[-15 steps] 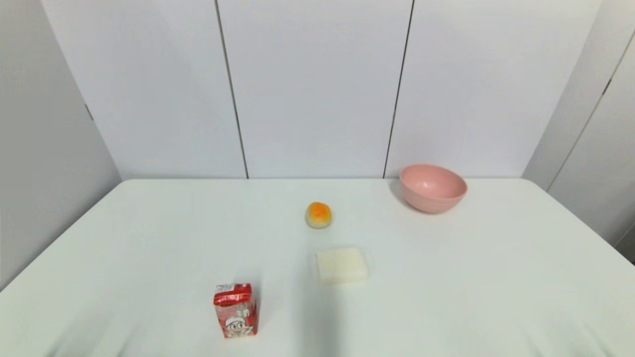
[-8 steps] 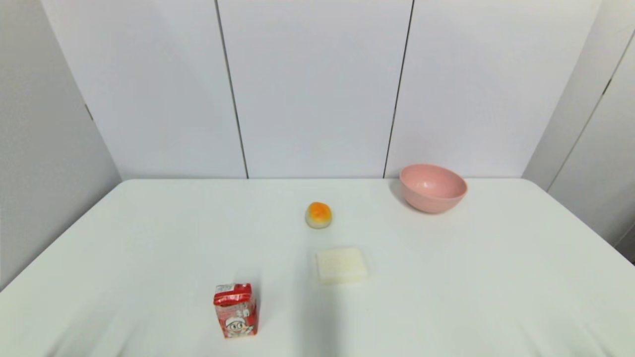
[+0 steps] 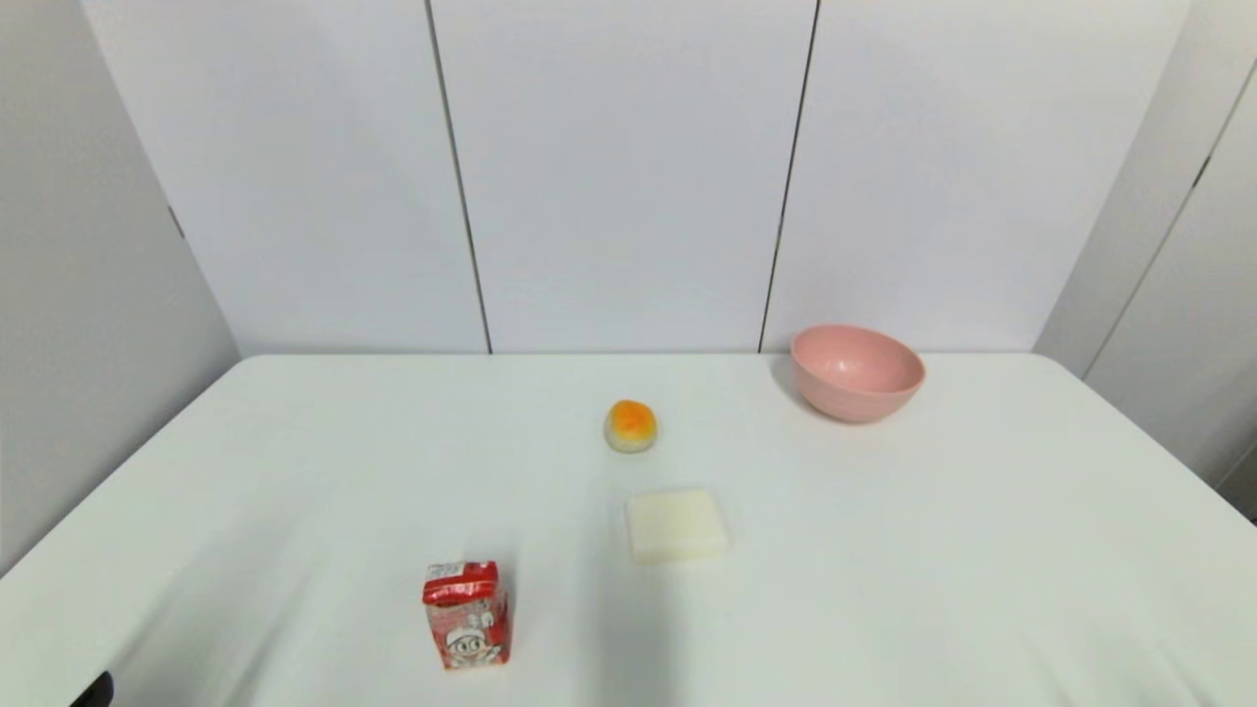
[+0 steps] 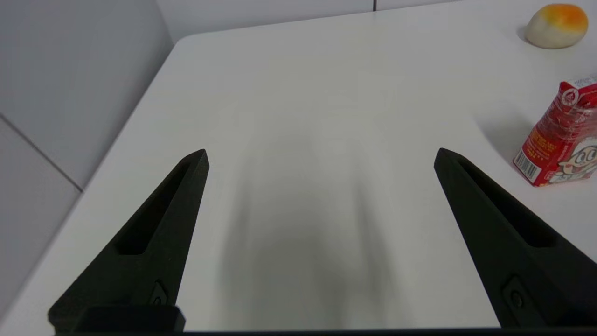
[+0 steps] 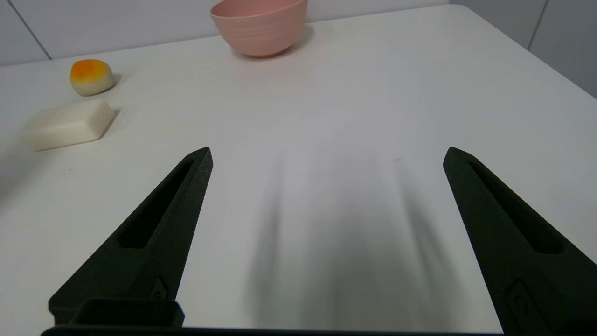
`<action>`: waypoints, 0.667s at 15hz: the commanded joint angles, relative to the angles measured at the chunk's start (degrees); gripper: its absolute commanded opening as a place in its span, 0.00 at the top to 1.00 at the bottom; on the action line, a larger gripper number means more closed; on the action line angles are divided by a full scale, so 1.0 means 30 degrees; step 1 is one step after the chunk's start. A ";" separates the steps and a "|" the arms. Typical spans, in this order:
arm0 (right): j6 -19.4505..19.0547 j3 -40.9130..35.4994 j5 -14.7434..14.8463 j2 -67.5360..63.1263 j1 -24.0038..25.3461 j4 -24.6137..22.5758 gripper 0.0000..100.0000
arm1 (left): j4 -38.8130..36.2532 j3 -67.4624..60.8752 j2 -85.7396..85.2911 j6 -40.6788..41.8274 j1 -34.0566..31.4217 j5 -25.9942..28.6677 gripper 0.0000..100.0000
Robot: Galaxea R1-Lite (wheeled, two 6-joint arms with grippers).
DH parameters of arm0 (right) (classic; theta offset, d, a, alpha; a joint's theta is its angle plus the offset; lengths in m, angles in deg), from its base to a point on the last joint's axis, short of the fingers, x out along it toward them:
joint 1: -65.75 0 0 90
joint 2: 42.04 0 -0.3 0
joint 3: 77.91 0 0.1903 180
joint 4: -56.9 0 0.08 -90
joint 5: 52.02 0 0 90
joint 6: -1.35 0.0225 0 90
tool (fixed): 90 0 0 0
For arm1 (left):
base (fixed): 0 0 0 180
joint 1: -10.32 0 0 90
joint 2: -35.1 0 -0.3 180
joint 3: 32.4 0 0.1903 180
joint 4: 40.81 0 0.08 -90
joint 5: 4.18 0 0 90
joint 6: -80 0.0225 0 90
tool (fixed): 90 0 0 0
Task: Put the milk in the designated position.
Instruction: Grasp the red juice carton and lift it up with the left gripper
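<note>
Red-and-white milk carton (image 3: 466, 615) stands upright on the white table (image 3: 933, 570), near the front edge, left of centre, cartoon face toward the robot. Nothing touches it. A whitish block (image 3: 677, 525) lies to its right & a bit further back, the orange-topped bun (image 3: 629, 425) behind that, the pink bowl (image 3: 856, 371) far back on the right; all well apart from the carton.

Left gripper (image 4: 322, 156) hovers low over bare table w/ fingers spread wide, nothing between them; the carton sits off to its right, not yet lined up. In the head view only a dark tip shows at the bottom left corner. Right gripper (image 5: 326, 154) is also wide open & empty over the right side of the table, prob. idle.

Handling, as a guess: small box, light, thin card walls under what looks like shiny film, so slippery-ish & easy to dent or squash if squeezed hard. Its narrow base means a nudge from one finger could tip it. Best hold prob. across the two flat side faces at mid height, fingers square to the faces, moderate squeeze. The pinched top fold looks like a poor place to grab. No mark for the drop spot is visible.
</note>
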 commanded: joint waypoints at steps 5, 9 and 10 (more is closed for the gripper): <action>0.0010 0.0000 0.0006 -0.0024 0.0002 0.0002 0.00 | -0.2481 0.6730 1.6116 0.6330 0.0839 1.2391 0.00; 0.0010 0.0000 0.0006 -0.0024 0.0002 0.0002 0.00 | -0.2452 0.7023 2.0451 1.0256 0.1044 1.6815 0.00; 0.0010 0.0000 0.0006 -0.0024 0.0002 0.0002 0.00 | -0.2452 0.7082 2.1594 1.1457 0.1220 1.7460 0.00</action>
